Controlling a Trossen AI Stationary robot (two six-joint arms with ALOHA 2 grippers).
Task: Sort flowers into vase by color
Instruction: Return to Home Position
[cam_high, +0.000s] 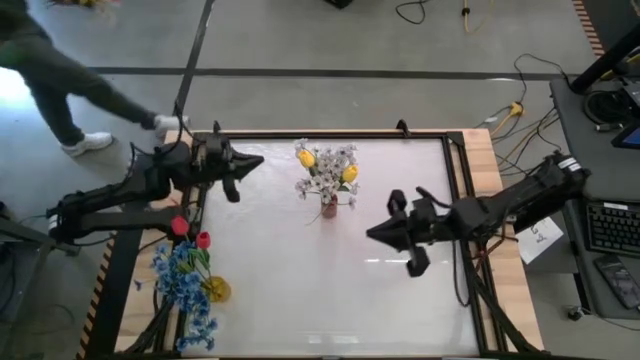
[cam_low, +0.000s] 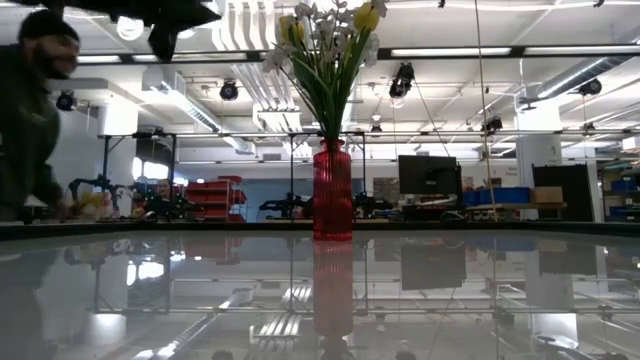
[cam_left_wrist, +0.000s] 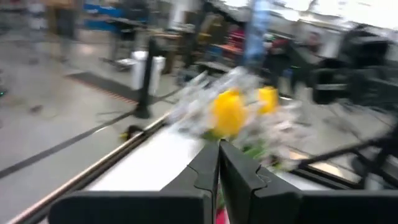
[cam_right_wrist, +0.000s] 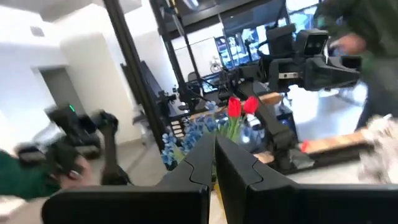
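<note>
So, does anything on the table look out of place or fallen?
Nothing looks fallen or spilled. The red vase stands upright mid-table. Only the yellow vase sits close to the left edge of the table, and its blue flowers and red tulips appear to lean out past it.

Both arms matte black, chunky boxy segments w/ rounded joints. L arm (cam_high: 110, 205): thick housings, narrower toward L pincer (cam_high: 252, 161); black block w/ short stub just behind that pincer. R arm (cam_high: 520, 200): same build, stubs behind R pincer (cam_high: 378, 232). L fingers (cam_left_wrist: 239, 183) flat, dark, angular, stepped notch on inner edge; R fingers (cam_right_wrist: 239, 171) alike.
</note>
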